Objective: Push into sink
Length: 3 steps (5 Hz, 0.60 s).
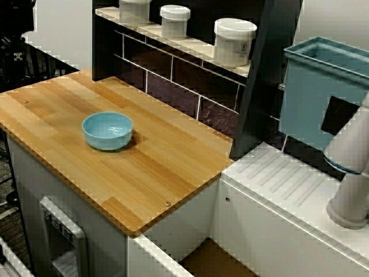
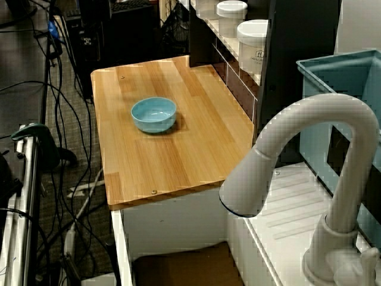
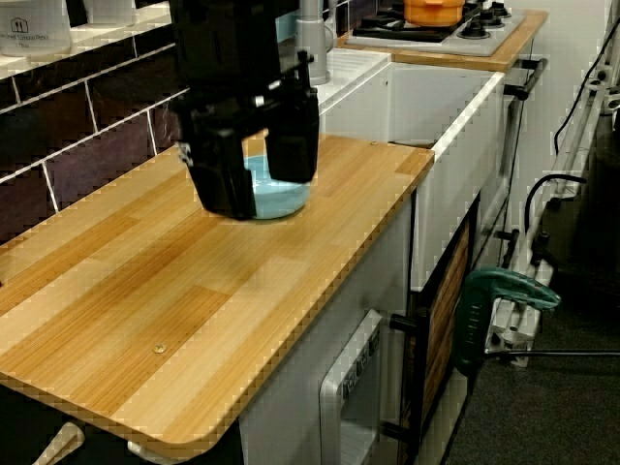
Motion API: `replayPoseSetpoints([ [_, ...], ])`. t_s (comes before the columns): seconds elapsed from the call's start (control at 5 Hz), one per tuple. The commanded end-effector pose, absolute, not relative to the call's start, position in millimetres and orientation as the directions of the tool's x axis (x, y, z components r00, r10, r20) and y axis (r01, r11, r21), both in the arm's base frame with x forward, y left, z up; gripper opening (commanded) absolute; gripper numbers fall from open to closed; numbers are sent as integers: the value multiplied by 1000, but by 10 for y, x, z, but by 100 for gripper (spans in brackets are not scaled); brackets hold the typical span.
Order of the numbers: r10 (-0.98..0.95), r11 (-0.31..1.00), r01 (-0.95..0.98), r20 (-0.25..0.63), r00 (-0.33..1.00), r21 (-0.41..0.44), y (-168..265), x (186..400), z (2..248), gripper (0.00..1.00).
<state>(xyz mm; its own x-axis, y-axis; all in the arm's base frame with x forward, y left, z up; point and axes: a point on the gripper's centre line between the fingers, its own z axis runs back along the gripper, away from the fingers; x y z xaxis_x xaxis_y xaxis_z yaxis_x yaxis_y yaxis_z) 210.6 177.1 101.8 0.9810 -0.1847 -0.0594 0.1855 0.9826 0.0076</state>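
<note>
Resting on wooden counter [image 1: 144, 167], blue bowl [image 1: 108, 130] — sink [image 1: 216, 262] beside

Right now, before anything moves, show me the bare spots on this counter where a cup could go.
The wooden counter is bare all round the blue bowl, including the stretch between it and the sink. The ribbed draining board, bordered by faucet and teal bin, is bare too. Crowded: the shelf, lined with white jars.

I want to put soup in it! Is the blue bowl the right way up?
Yes, upright. The blue bowl sits on the wooden counter with its empty opening facing up.
</note>
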Motion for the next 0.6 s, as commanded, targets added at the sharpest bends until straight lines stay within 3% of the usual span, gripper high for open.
replayPoseSetpoints([
  [0.0, -163, 983, 169, -81, 983, 66, 1879, 2406, 799, 100],
  [0.4, -139, 984, 149, -109, 984, 93, 1952, 2721, 739, 100],
])
